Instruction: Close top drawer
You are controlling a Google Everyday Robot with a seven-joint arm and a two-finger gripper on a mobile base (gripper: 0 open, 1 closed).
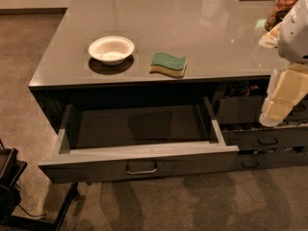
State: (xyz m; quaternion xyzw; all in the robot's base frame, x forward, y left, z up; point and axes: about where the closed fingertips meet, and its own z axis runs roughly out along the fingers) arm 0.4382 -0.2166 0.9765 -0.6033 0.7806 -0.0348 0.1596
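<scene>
1. A black stand (9, 177) is seen at the lower left, on the carpeted floor.
2. The top drawer (96, 170) is pulled far out from under the bench (192, 23), and its deep box is exposed from above. A small silvery bar handle (141, 169) is fixed at the centre of its long flat front.
3. A white bowl (111, 49) is set on the bench, near the front edge and above the drawer's left half.
4. A green and yellow sponge (168, 64) is laid just right of the bowl, not touching it.
5. Narrower dark drawers (262, 139) with dark handles are stacked to the right of the top drawer.
6. The claw (275, 110) is held at the right edge of the view, in front of the narrower drawers and well apart from the silvery handle. It is wide open.
7. A glass jar (284, 4) is seen on the bench at the upper right.
</scene>
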